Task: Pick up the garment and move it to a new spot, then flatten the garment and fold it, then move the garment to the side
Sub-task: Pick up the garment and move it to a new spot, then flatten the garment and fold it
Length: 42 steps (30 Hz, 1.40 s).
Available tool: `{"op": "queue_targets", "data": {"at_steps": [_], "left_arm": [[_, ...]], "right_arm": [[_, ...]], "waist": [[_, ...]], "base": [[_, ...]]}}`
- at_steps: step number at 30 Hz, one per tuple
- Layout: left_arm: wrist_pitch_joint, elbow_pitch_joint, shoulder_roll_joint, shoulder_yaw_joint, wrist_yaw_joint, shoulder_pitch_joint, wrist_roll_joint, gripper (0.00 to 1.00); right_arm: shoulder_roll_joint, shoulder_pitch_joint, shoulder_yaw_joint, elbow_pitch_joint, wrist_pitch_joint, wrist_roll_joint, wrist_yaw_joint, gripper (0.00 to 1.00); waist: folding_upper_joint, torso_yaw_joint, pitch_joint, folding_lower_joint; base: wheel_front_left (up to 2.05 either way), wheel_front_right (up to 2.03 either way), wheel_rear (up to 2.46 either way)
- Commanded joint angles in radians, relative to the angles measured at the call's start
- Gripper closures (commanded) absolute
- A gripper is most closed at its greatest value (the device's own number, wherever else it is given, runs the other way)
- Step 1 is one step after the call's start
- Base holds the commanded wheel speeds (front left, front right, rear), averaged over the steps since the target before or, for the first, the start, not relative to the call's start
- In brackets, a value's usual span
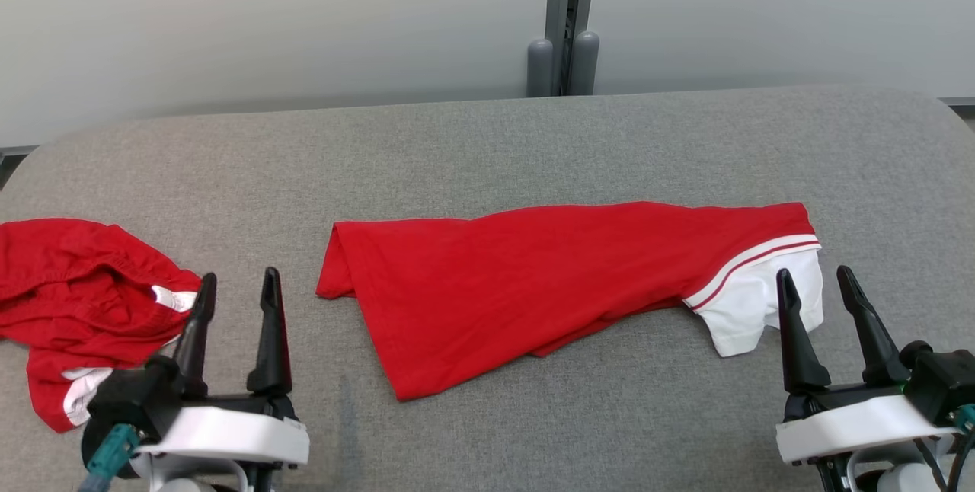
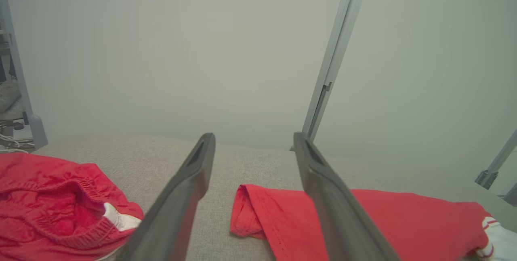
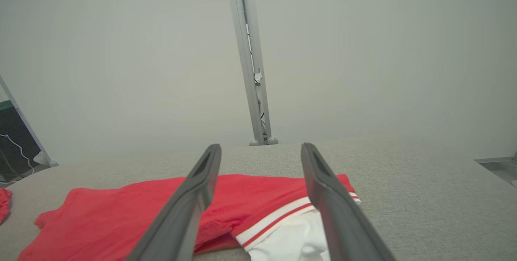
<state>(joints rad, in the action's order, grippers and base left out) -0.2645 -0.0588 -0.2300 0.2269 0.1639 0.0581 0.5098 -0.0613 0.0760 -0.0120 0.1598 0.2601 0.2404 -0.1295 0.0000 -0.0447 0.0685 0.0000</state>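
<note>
You have the garment (image 1: 533, 279) lying flat, partly doubled over, across the middle of the tabletop (image 1: 487, 142), with its white striped end toward the right edge and a red corner pointing at the near edge. Your left pincer (image 1: 238, 275) hangs released and empty by the near edge, between the garment and a crumpled red heap (image 1: 68, 279) at the left edge. Your right pincer (image 1: 813, 271), equally released and empty, sits at the near right corner with its fingertips by the white end.
</note>
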Motion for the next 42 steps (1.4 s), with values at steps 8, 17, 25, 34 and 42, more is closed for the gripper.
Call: {"op": "queue_targets", "data": {"at_steps": [8,17,25,34,42], "left_arm": [[-0.003,-0.036,0.1,-0.093,-0.096,-0.05,-0.095,0.0],[-0.003,-0.065,0.139,-0.144,-0.146,-0.047,-0.148,0.0],[-0.003,-0.092,0.163,-0.169,-0.175,-0.034,-0.173,0.0],[-0.003,-0.158,0.174,-0.153,-0.204,-0.035,-0.164,0.0],[0.143,-0.317,0.177,-0.068,-0.243,0.015,-0.064,0.0]], "right_arm": [[0.004,-0.018,0.012,-0.007,0.003,-0.009,-0.002,0.0],[0.006,-0.016,0.017,-0.007,0.003,-0.013,-0.002,0.0],[0.006,-0.012,0.017,0.001,0.003,-0.013,-0.002,0.0],[0.005,-0.007,0.018,0.01,0.003,-0.021,-0.002,0.0],[0.006,0.0,0.011,0.014,0.003,-0.022,-0.002,0.0]], "waist": [[0.0,0.001,-0.016,0.0],[0.0,0.0,-0.017,0.0],[0.0,-0.004,-0.017,0.0],[0.0,-0.009,-0.022,0.0],[0.0,-0.016,-0.021,0.0]], "base": [[0.0,0.0,0.0],[0.0,0.0,0.0],[0.0,0.0,0.0],[0.0,0.0,0.0],[0.0,0.0,0.0]]}}
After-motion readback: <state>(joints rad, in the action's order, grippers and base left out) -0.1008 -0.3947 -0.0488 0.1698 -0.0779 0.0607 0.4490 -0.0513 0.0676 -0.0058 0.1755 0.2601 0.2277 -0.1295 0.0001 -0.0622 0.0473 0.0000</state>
